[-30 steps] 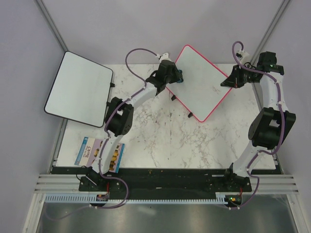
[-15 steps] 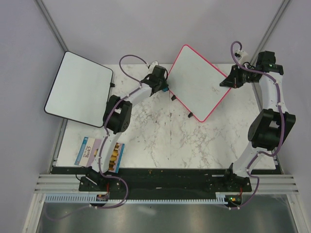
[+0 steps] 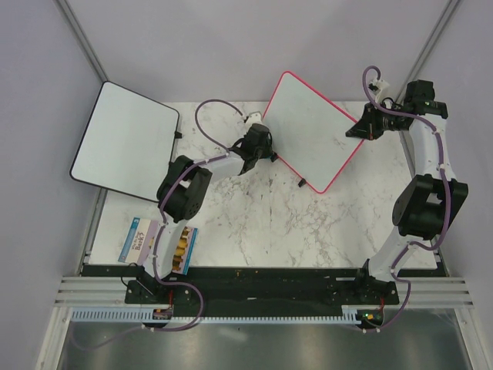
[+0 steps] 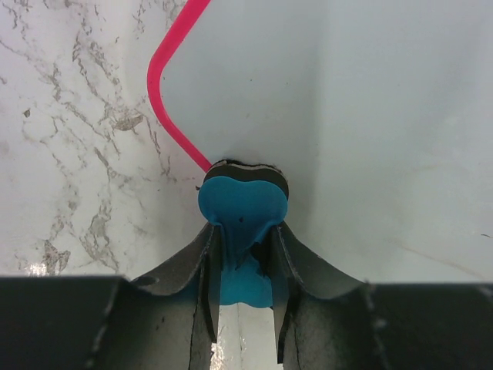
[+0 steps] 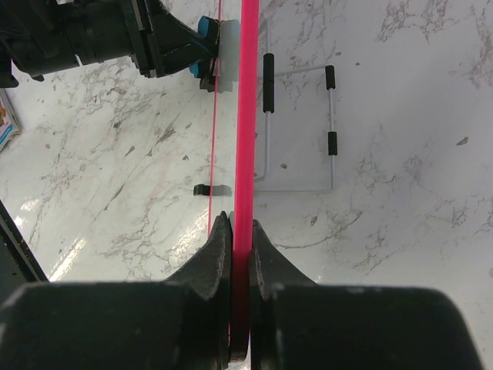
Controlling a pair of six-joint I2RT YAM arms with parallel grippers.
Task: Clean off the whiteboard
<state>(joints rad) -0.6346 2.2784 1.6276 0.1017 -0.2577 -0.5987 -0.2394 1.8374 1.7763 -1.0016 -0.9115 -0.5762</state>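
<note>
The whiteboard (image 3: 312, 127) is a white board with a pink frame, held tilted off the marble table. My right gripper (image 3: 360, 127) is shut on its right edge, and in the right wrist view the pink frame (image 5: 249, 116) runs straight out from between that gripper's (image 5: 240, 223) jaws. My left gripper (image 3: 260, 146) is shut on a blue eraser (image 4: 243, 204) with a dark pad. The eraser sits against the whiteboard (image 4: 347, 116) at its left corner, right beside the pink rim. The board surface in view looks clean.
A black-framed white board (image 3: 127, 142) overhangs the table's far left corner. A colourful booklet (image 3: 158, 243) lies near the left arm's base. A wire stand (image 5: 296, 123) with black sleeves lies on the marble under the pink board.
My left gripper has slid with the eraser down along the board's left edge toward me. The board's far corner has shifted slightly left. The right gripper has kept its grip.
</note>
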